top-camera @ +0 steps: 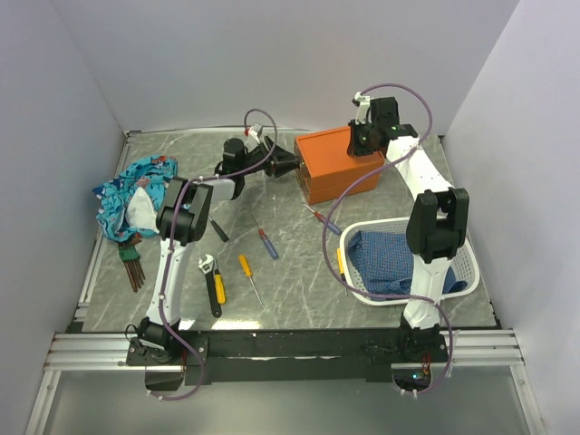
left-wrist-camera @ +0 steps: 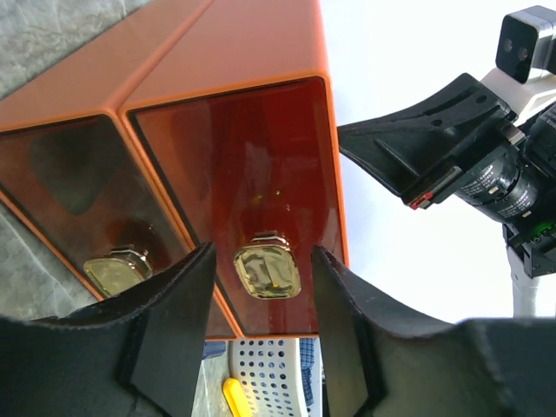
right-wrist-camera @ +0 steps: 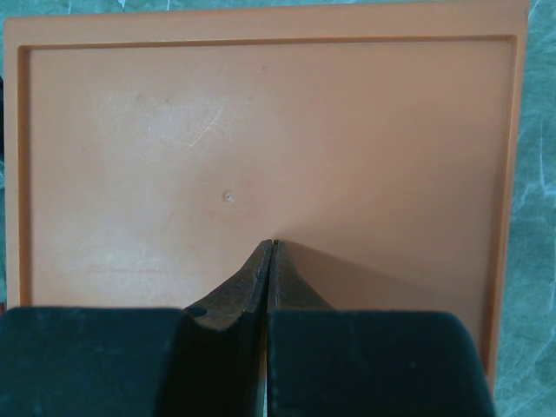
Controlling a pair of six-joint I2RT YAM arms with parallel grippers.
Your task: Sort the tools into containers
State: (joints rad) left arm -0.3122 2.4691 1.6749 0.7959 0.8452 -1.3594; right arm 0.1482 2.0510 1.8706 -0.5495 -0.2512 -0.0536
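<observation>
The orange box [top-camera: 343, 165] stands at the back middle of the table. My left gripper [top-camera: 290, 163] is open at its left end. In the left wrist view its jaws [left-wrist-camera: 261, 261] stand either side of the metal knob [left-wrist-camera: 265, 271] of the right-hand clear drawer [left-wrist-camera: 239, 182], not closed on it. My right gripper [top-camera: 367, 143] is shut and empty, its tips [right-wrist-camera: 273, 245] resting on the box's top [right-wrist-camera: 261, 130]. On the table lie a wrench [top-camera: 213, 281], an orange screwdriver [top-camera: 246, 270], a red-and-blue one [top-camera: 265, 241], another [top-camera: 323, 220], and a yellow tool [top-camera: 341, 263].
A white perforated basket [top-camera: 399, 223] holding a blue cloth [top-camera: 399, 263] stands at the front right. A blue patterned cloth [top-camera: 136, 195] and a set of hex keys [top-camera: 132, 265] lie at the left. A second drawer with its knob [left-wrist-camera: 117, 269] is left of the jaws.
</observation>
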